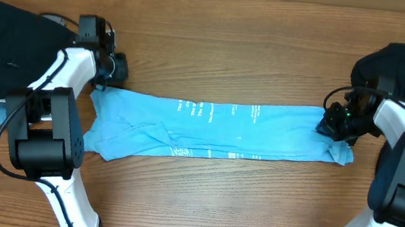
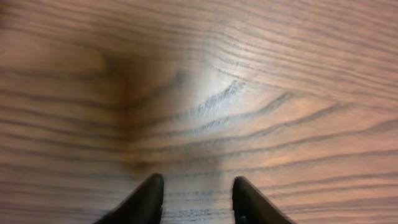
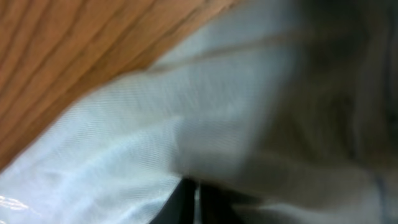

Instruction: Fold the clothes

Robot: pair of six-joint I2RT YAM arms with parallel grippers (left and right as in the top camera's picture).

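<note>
So the sky-blue T-shirt [image 1: 238, 133] is lying across the middle of the frame as one long narrow band on the table [image 1: 218, 39], with the white lettering running along it. My read is that the sideways folds are done and what's left is bringing one end over the other.

The right gripper [image 1: 332, 127] sits right on the band's right end, where the cloth bunches into a little tail. Its wrist view is all blurry pale fabric. The fingertips look nearly together with cloth draped over them, so I'd say it's pinching the shirt, but I wouldn't swear to it.

The left gripper [image 1: 116, 69] is at the upper left, just above the shirt's left end and not on it. In its own camera the fingers [image 2: 149, 196] are parted over bare wood with nothing between them.

To do this step well:
- Lift the right end only enough to clear the band, since thin fabric flops and twists.
- Carry it straight along the band towards the left so the long edges stay stacked.
- Bring the left jaws down onto the left end to pin it, or the whole strip may slide.
- The lower-left part is rumpled, so flatten it before covering it.

The black pile [image 1: 5, 37] at the upper left is close, so don't snag it.
</note>
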